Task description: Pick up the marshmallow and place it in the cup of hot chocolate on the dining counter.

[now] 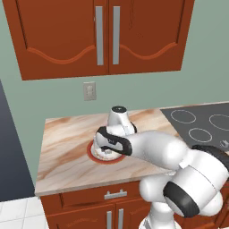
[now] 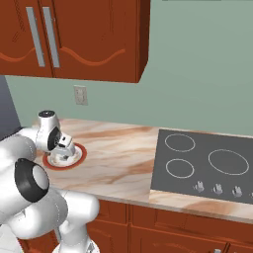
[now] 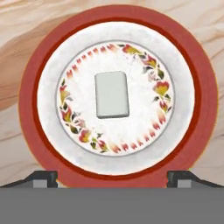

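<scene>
- Fingertips (image 3: 43, 178) wide apart at the bottom of the hand view, one at each lower edge of the plate (image 3: 192, 96), nothing between them.
- Gripper (image 2: 63, 148) open, empty, poised straight above the plate.
- Marshmallow (image 3: 112, 94) flat in the plate's white middle, inside the ring of red and yellow flowers, clear of the red rim.
- Long axis up and down in the hand view, crosswise to the line between the fingertips.
- Plate on the marbled counter (image 1: 62, 147), left of the dark cooktop (image 2: 207, 163).
- No writing or brand readable on plate or marshmallow.
</scene>
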Robot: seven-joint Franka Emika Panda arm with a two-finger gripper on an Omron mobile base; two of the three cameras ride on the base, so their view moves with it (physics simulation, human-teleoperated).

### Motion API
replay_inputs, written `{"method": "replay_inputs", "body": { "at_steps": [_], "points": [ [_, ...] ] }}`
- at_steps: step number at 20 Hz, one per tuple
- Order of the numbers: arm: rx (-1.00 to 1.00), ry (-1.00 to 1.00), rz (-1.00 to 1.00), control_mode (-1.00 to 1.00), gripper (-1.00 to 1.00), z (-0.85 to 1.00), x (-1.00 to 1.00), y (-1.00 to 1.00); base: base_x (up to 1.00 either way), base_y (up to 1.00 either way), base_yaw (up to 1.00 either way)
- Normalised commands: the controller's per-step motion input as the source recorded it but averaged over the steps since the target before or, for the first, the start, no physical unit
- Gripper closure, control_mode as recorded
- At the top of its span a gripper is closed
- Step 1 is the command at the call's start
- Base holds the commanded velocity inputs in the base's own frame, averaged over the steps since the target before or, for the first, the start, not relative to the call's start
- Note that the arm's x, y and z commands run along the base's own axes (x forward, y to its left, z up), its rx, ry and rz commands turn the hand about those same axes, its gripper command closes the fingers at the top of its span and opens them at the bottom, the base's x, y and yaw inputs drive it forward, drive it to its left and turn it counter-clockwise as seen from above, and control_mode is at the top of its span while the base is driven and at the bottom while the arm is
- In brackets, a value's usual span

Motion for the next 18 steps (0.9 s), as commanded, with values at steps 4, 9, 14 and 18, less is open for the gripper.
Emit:
{"method": "replay_inputs", "body": {
  "at_steps": [4, 9, 14, 18],
  "points": [
    [0.00, 0.00, 0.00, -1.00, -1.00, -0.33, 0.42, 0.00, 0.00, 0.00, 0.00],
    [0.00, 0.00, 0.00, -1.00, -1.00, -0.30, 0.39, 0.00, 0.00, 0.00, 0.00],
    [0.00, 0.00, 0.00, -1.00, -1.00, -0.31, 0.27, 0.00, 0.00, 0.00, 0.00],
    [0.00, 0.00, 0.00, -1.00, -1.00, -0.26, 0.31, 0.02, 0.00, 0.00, 0.00]
  ]
}}
